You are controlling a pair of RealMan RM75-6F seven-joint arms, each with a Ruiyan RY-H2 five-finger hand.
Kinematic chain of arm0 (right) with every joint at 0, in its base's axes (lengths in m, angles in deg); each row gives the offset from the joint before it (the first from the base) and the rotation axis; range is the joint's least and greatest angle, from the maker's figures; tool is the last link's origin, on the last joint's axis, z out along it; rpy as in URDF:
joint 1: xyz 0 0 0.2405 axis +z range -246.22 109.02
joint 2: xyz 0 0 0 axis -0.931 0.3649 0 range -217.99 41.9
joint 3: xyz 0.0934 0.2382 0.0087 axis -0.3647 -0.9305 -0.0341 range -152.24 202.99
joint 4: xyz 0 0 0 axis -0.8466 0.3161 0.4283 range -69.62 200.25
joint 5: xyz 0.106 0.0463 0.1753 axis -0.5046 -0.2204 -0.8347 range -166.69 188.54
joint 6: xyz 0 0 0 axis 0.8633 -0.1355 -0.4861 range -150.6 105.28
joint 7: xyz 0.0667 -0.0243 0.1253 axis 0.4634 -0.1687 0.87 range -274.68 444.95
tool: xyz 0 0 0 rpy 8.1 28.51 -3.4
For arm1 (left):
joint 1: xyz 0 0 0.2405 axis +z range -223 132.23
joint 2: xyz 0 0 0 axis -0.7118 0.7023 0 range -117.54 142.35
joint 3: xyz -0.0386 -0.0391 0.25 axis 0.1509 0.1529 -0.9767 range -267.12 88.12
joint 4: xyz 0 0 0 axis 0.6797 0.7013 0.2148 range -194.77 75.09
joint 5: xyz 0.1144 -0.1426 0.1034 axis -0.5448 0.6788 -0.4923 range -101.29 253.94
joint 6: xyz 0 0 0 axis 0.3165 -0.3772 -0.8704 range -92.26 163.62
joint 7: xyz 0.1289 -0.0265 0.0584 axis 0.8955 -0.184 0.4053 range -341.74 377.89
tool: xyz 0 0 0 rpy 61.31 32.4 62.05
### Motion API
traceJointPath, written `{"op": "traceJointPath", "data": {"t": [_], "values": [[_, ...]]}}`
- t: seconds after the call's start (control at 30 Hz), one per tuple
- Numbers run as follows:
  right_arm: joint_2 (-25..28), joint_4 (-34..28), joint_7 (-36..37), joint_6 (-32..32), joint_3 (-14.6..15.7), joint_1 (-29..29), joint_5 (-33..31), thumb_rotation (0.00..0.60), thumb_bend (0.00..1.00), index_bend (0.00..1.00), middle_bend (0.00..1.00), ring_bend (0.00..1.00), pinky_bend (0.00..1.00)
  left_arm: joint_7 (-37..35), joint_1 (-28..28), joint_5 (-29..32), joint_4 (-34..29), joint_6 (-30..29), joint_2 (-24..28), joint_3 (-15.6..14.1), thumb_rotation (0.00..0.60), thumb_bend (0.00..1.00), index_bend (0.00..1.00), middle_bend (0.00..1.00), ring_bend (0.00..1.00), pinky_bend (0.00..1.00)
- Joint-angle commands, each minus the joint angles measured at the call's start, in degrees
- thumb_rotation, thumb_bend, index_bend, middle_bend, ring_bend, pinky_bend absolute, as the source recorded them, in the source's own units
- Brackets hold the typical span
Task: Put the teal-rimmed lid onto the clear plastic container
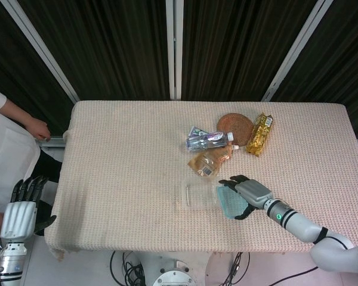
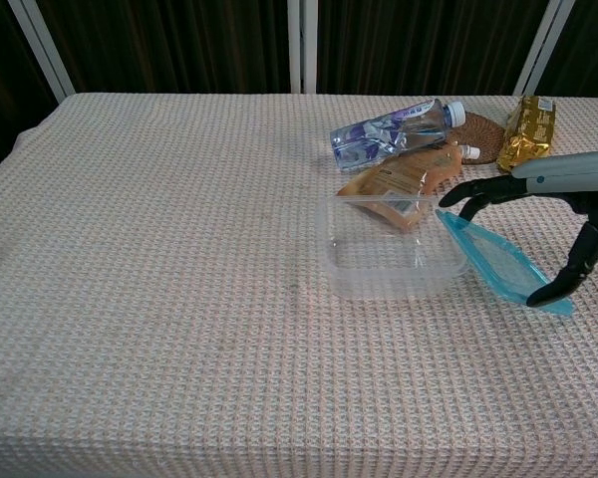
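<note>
On the beige woven tablecloth [image 1: 125, 155], right of centre, the right hand [image 1: 246, 192] is gripping the flat teal-rimmed lid [image 1: 228, 202], fingers [image 2: 475, 191] on one edge and thumb on the other. Lid is tilting in the chest view [image 2: 498, 261], its upper-left end touching the right wall of the clear rectangular plastic container [image 2: 387, 249]; whether it is overlapping the rim, cannot tell. Container is sitting open on the cloth in the head view [image 1: 200, 195] too, just in front of a tan spouted pouch [image 1: 210, 161]. Behind the pouch a crushed clear plastic water bottle [image 1: 207, 140] is lying on its side, next to a round brown woven coaster [image 1: 234, 126] and a gold foil snack packet [image 1: 259, 132]. Left hand [image 1: 21, 208] is hanging off the table's near-left corner, fingers straight and apart, holding nothing. A person in white [image 1: 6, 140] is standing at the left edge.
</note>
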Motion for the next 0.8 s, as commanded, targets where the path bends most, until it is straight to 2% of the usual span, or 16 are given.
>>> {"op": "traceJointPath", "data": {"t": [0.03,0.2,0.3,0.47,0.6,0.7,0.8], "values": [[-1.8,1.6,-2.0,0.6,-1.0,1.7,-0.8,0.6,0.05,0.0,0.38,0.0,0.0,-0.1,0.1,0.2,0.0,-0.1,0.1,0.0,0.6,0.0,0.11,0.07,0.0,0.0],[-4.1,3.1,-4.7,-0.7,-2.1,2.9,-3.0,0.6,0.05,0.0,0.37,0.0,0.0,-0.3,0.0,0.1,0.2,0.2,0.0,0.0,0.6,0.0,0.11,0.07,0.0,0.0],[-3.5,2.0,-6.4,-1.9,-1.8,2.7,-3.9,0.6,0.05,0.0,0.37,0.0,0.0,-0.5,-0.1,-0.1,0.4,0.2,-0.1,0.1,0.6,0.0,0.11,0.07,0.0,0.0],[3.1,-5.8,-10.2,-7.7,-1.0,0.1,-3.7,0.6,0.06,0.0,0.37,0.0,0.0,-1.4,-0.3,0.1,1.0,0.6,0.0,0.2,0.6,0.0,0.11,0.07,0.0,0.0],[8.3,-13.4,-14.9,-10.6,-2.1,0.2,-5.4,0.6,0.06,0.0,0.38,0.0,0.0,-1.7,-0.7,-0.6,1.3,0.7,-0.1,0.3,0.6,0.0,0.11,0.07,0.0,0.0],[9.4,-18.4,-22.2,-10.7,-3.2,3.2,-11.1,0.6,0.06,0.0,0.38,0.0,0.0,-2.1,-1.0,-1.5,1.6,0.4,-0.2,0.3,0.6,0.0,0.11,0.07,0.0,0.0],[7.4,-21.2,-31.0,-11.1,-3.1,7.7,-19.4,0.6,0.06,0.0,0.39,0.0,0.0,-2.6,-1.1,-1.9,2.0,0.3,-0.3,0.2,0.6,0.0,0.11,0.07,0.0,0.0]]}}
